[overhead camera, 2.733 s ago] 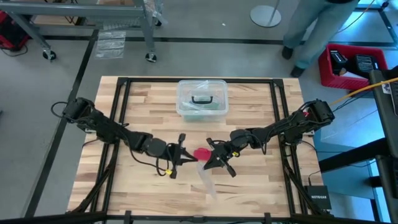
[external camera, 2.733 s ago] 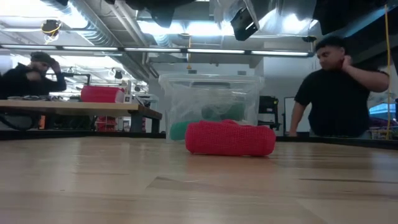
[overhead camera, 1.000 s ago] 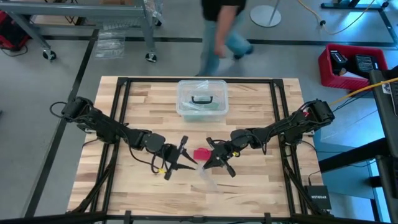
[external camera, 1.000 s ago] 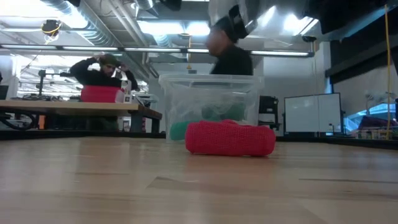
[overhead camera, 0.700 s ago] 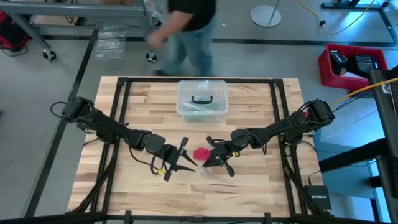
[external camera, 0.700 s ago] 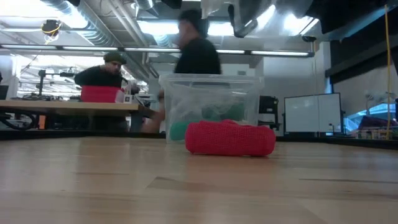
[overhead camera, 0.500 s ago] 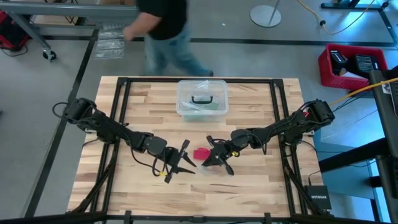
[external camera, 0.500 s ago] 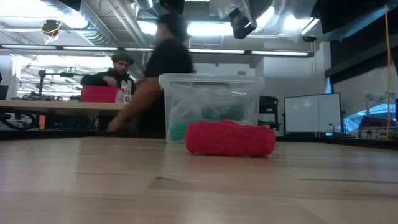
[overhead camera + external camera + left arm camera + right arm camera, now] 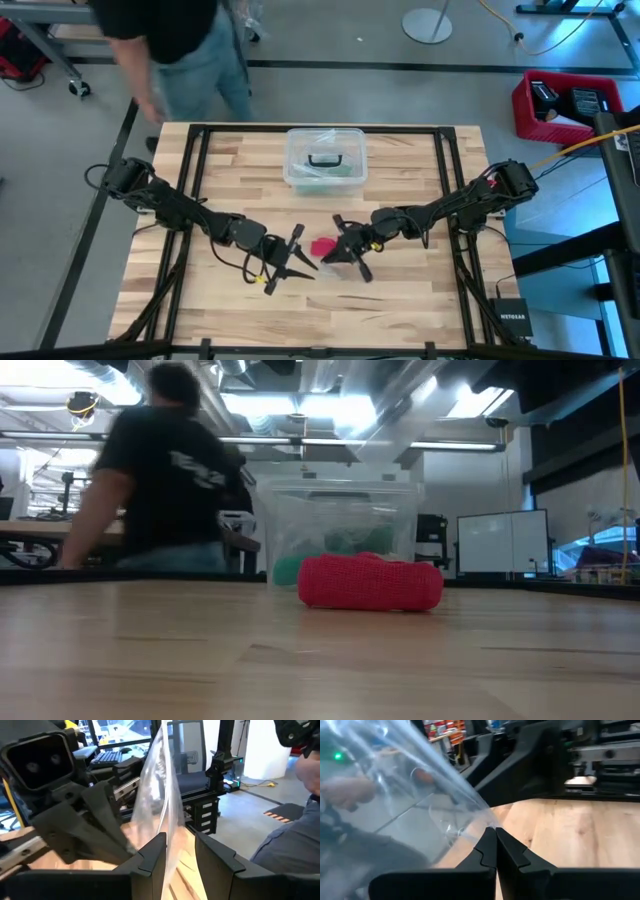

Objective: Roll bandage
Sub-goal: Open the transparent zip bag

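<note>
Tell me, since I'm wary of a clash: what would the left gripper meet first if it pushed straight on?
Probably the clear plastic bag between the left gripper's fingers, then the right gripper facing it; depth is uncertain.

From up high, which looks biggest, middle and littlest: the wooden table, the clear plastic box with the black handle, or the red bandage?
1. The wooden table, biggest by far.
2. The clear plastic box with the black handle, middle.
3. The red bandage, littlest.

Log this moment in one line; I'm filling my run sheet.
bandage: rolled, on table | right hand: shut on clear plastic bag | left hand: around bag
</note>
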Controlling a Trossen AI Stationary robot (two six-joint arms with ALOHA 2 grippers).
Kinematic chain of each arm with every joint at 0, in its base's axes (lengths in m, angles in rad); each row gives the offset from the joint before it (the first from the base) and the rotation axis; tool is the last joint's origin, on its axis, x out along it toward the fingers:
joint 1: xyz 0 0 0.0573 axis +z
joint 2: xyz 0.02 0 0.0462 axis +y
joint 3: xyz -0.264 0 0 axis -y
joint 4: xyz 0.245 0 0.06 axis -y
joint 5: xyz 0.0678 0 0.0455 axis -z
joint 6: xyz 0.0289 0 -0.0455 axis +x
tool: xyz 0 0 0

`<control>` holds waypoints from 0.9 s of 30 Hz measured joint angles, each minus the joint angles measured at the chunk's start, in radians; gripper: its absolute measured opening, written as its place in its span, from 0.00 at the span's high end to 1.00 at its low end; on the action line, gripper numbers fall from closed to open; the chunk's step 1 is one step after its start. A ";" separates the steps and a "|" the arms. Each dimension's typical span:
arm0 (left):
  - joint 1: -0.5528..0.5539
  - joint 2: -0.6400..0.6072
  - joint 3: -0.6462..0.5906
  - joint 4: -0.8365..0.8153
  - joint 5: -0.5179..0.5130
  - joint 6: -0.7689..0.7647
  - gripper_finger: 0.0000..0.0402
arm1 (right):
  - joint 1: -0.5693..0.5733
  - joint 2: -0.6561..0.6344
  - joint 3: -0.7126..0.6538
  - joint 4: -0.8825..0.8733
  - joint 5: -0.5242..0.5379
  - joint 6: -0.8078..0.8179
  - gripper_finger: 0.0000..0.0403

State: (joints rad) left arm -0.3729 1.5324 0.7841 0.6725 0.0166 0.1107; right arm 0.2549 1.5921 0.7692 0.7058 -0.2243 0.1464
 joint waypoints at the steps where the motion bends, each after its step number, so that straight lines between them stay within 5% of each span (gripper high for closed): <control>1: 0.000 0.007 0.000 0.004 0.000 -0.005 0.76 | 0.000 0.000 0.000 0.000 0.014 0.001 1.00; 10: 0.000 0.041 0.000 0.008 -0.123 -0.019 0.78 | 0.000 0.000 0.000 -0.020 0.057 0.000 1.00; 16: -0.033 0.041 0.000 -0.078 -0.090 -0.036 0.98 | 0.000 0.000 0.000 -0.101 0.160 -0.003 1.00; 27: -0.109 0.041 0.000 -0.271 -0.164 -0.177 0.99 | 0.001 0.000 0.000 -0.133 0.281 -0.023 0.99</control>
State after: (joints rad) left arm -0.4820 1.5734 0.7841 0.4018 -0.1478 -0.0662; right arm 0.2558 1.5921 0.7692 0.5731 0.0570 0.1230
